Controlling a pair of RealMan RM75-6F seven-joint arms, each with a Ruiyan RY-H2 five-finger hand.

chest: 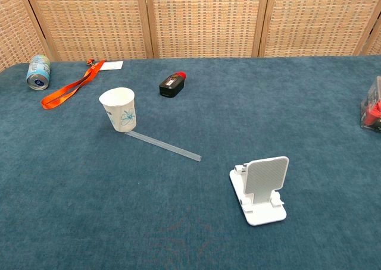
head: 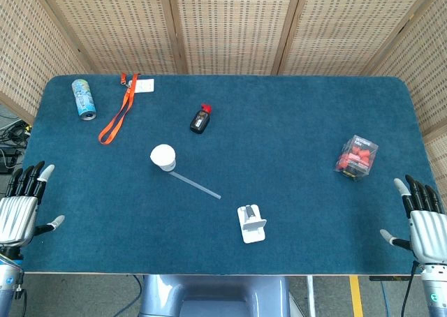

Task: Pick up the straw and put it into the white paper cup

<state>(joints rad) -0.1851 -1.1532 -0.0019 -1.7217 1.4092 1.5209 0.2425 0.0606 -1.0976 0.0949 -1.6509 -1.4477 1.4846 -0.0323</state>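
Head view: left hand [head: 19, 209] and right hand [head: 422, 216] both at the near table edge, fingers spread, holding nothing. Straw [head: 196, 185] lies flat on the blue table [head: 279, 163], one end at the base of the upright white paper cup [head: 163, 157]. Chest view: no hands visible; straw [chest: 163, 146] runs from the cup [chest: 119, 109] toward the phone stand [chest: 262, 190]. Lanyard [chest: 68, 87] and can [chest: 38, 72] far left.
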